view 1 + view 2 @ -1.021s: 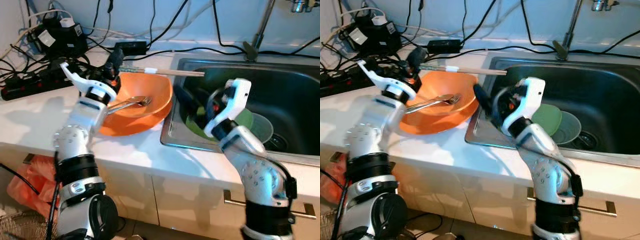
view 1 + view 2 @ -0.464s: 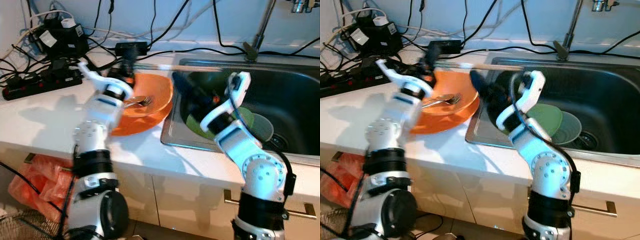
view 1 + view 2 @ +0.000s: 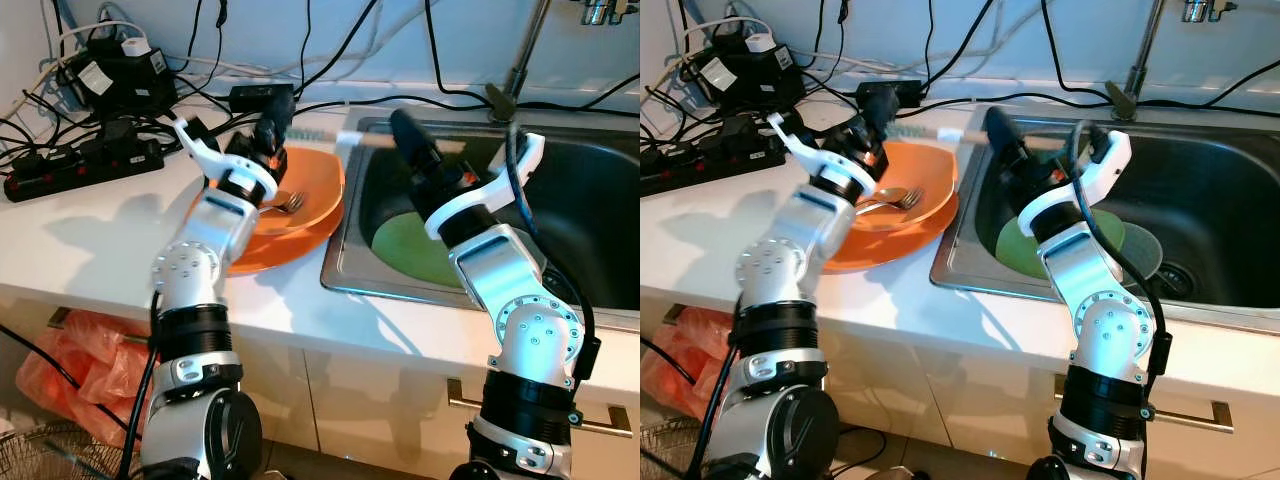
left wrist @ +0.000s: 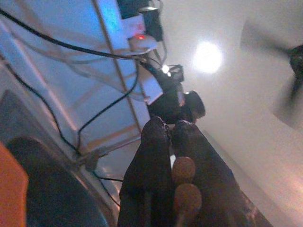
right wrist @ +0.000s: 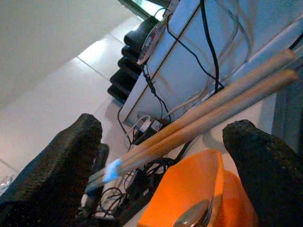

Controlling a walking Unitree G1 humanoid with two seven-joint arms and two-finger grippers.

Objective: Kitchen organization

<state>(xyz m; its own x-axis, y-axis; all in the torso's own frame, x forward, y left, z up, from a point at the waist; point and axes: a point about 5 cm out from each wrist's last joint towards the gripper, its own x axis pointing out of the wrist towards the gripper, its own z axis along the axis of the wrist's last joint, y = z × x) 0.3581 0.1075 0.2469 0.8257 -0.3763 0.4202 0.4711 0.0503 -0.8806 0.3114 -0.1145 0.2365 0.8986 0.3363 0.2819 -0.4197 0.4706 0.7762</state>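
We see bare white counter (image 3: 80,230) at nine o'clock of the orange bowl (image 3: 310,195), wide enough for a gripper to pass. At eleven o'clock, power strips (image 3: 70,165) and tangled black cables (image 3: 60,120) crowd the back wall. The chopsticks (image 3: 940,133), pinched in our left gripper (image 3: 880,115), bar the way across the bowl's far rim toward the sink (image 3: 590,190). Our right gripper (image 3: 415,150), fingers (image 5: 71,156) spread, straddles them above the sink's left side. A fork (image 3: 895,200) lies in the bowl. Inside the sink, a green plate (image 3: 405,250) covers the floor at eight o'clock; the basin toward three o'clock stays open below the faucet stem (image 3: 520,60).
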